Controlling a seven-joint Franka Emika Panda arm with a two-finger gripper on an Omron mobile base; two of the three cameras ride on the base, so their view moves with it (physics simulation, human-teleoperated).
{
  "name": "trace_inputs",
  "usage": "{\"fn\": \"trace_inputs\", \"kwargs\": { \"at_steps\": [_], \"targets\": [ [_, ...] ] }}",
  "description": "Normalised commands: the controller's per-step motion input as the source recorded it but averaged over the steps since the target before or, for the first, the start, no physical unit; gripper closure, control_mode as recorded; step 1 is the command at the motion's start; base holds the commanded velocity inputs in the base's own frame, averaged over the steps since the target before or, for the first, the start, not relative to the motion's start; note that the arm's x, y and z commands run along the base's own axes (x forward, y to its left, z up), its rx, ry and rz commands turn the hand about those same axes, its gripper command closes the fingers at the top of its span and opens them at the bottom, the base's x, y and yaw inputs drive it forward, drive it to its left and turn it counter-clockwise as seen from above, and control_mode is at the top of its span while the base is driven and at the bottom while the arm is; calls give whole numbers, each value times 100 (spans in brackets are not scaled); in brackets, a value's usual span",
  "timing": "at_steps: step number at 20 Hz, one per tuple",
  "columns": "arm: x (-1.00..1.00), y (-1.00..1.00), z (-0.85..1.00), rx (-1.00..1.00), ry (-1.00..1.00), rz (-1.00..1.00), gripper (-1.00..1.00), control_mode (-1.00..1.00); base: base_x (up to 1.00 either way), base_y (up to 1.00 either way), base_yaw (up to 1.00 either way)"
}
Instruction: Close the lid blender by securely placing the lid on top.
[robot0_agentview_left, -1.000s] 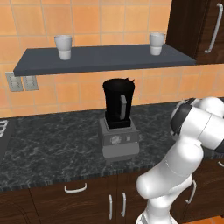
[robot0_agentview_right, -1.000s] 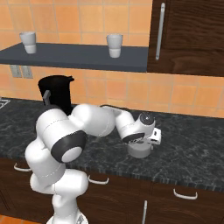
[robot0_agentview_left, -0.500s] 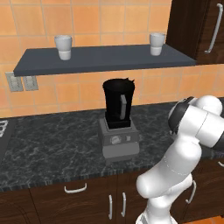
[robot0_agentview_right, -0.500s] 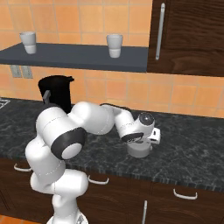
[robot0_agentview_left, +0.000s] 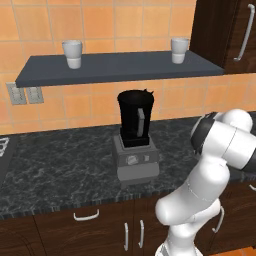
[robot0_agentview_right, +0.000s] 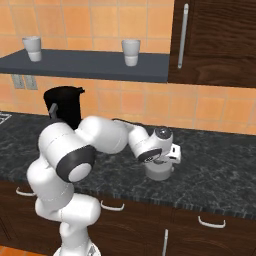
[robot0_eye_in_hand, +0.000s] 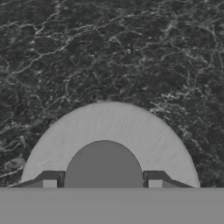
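One lid (robot0_eye_in_hand: 107, 144) is seen directly under the gripper (robot0_eye_in_hand: 102, 183), on the dark counter (robot0_eye_in_hand: 113, 52).
Two dark finger tips are seen low in the hand view, one on each side of the darker raised centre (robot0_eye_in_hand: 103, 164) of the round grey lid; whether they already press on it cannot be told, so the state of the gripper stays uncertain. In the right base view the gripper (robot0_agentview_right: 161, 167) is placed just over the lid (robot0_agentview_right: 159, 173), and the blender (robot0_agentview_right: 64, 106) stands well apart from it, beyond the arm's own body, with its jar mouth open. The lid is judged to be light, stiff and rather smooth, so a slip is possible. The best hold is judged to be across the raised centre, with the lid kept level for seating on the jar (robot0_agentview_left: 135, 118).
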Motion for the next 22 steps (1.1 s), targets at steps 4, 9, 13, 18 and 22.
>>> {"fn": "trace_inputs", "kwargs": {
  "at_steps": [4,9,13,18,22],
  "targets": [
    [-30,18,-34,-3,7,0,100,-100,0,0,0],
    [-12,2,-22,-1,4,0,100,-100,0,0,0],
    [-3,0,-8,0,-6,0,100,-100,0,0,0],
    [-20,0,39,0,-3,2,100,-100,0,0,0],
    [-22,1,90,0,0,2,100,-100,0,0,0]
  ]
}}
